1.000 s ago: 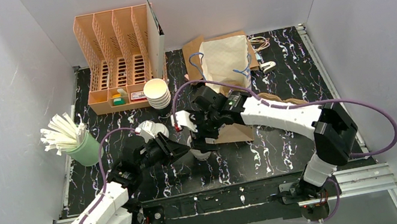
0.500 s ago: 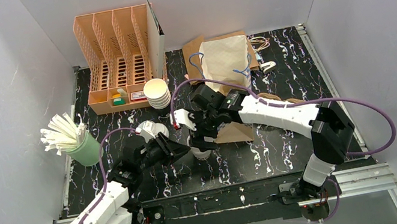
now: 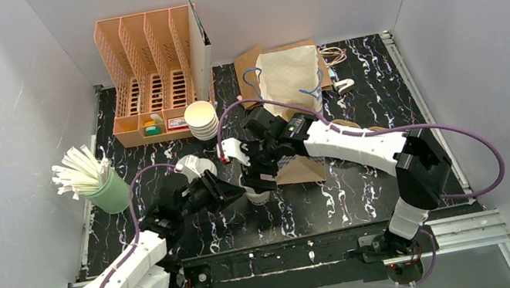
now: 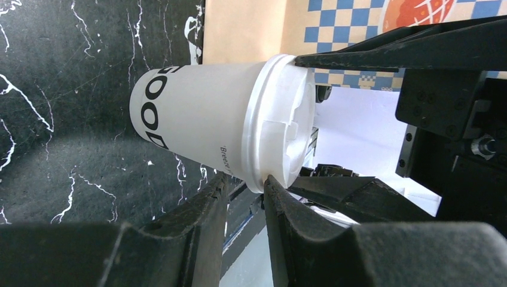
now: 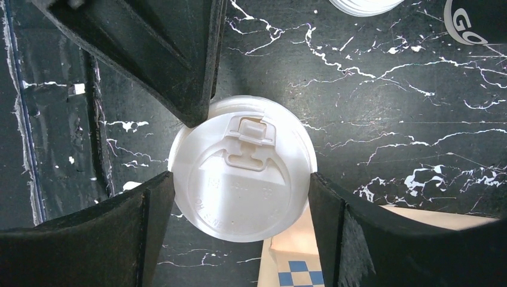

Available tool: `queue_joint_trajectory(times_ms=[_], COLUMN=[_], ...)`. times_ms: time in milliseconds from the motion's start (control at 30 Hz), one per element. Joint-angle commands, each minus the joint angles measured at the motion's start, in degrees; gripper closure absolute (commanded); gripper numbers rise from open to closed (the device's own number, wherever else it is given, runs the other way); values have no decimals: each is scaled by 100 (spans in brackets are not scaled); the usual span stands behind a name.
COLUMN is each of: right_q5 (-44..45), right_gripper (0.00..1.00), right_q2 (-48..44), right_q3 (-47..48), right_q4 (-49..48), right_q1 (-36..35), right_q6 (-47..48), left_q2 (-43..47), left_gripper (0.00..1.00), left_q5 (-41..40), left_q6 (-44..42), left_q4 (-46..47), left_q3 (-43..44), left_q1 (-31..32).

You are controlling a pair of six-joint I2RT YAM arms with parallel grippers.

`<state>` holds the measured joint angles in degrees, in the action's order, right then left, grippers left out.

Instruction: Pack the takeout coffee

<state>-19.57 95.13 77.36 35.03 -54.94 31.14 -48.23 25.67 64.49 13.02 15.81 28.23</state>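
My right end effector (image 5: 240, 179) is spread wide around the coffee cup (image 3: 256, 193), one finger on each side of its white lid (image 5: 242, 170). In the right wrist view both fingers sit against the lid's rim, so I am holding the cup from above. It stands upright on the black marbled tabletop (image 3: 325, 206), near the front and between my two arms. Its far side is at the edge of a flat brown paper bag (image 3: 306, 171) printed with blue checks.

My left end effector (image 4: 245, 182) comes in low from the left with only a narrow gap between its fingers. The tips reach the underside of the lid's rim, but I cannot tell whether they are pinching it. In the left wrist view the cup's side shows bold black lettering.

A stack of lids stands just behind my left end effector. A stack of cups (image 3: 202, 119) sits further back, in front of a peach-coloured desk organiser (image 3: 149, 68). A green cup of straws (image 3: 109, 190) is off to the left, and an upright paper bag (image 3: 290, 79) stands at the back.
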Motion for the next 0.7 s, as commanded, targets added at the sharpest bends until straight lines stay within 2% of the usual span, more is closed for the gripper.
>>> queue_joint_trajectory(times_ms=[0,200,667], right_q5=[-33,-210,-4], right_gripper=[15,15,17], right_q2=[297,469,628], right_q3=[59,126,174], right_q4=[420,701,1095], right_q1=[14,16,-131], right_q6=[-106,-158,-570], left_q2=[-77,-15,-73], left_gripper=[73,76,77], left_q5=[87,-62,-45], left_q6=[-102,-349,-499], left_q4=[125,-342,-567], left_q3=[-58,0,-166], left_q1=[-2,-2,-2])
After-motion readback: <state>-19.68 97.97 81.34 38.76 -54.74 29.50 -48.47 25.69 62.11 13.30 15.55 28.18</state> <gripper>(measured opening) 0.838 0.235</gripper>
